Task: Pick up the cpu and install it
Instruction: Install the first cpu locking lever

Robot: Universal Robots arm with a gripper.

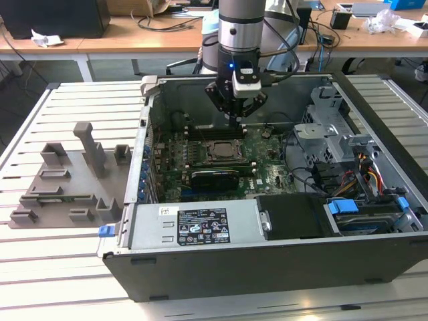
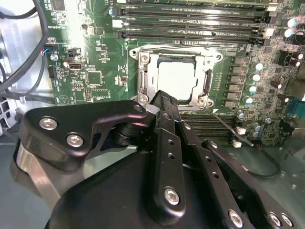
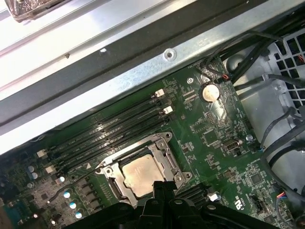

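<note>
- The cpu [image 2: 176,78] lies flat in the motherboard socket, just beyond the claw's tips in both wrist views. Its pale metal top [image 3: 139,174] faces up and is bare, and the claw does not touch it.
- The claw [image 2: 164,98] is closed: its two black fingers meet at the tips, and I see nothing held between them.
- In the exterior view the claw [image 1: 234,122] hangs inside the open computer case [image 1: 267,267], pointing straight down, just past the socket on the side away from the camera.
- The socket frame [image 2: 143,78], of silvery metal, rings the cpu on all sides and is the nearest part to the fingertips.
- Long dark memory slots [image 3: 109,129] run on the far side of the socket from the claw in the first wrist view. More slots lie between the claw and the socket.
- A round silvery coin cell [image 3: 208,92] sits on the green board, well apart from the claw.
- The power supply [image 1: 194,226], with its label, lies along the case edge nearest the exterior camera, well in front of the claw.
- A grey fixture tray [image 1: 67,180] rests on the slatted table [image 1: 67,281], far off to the exterior view's left of the claw.
- Wooden desks [image 1: 134,30] stand behind the arm.
</note>
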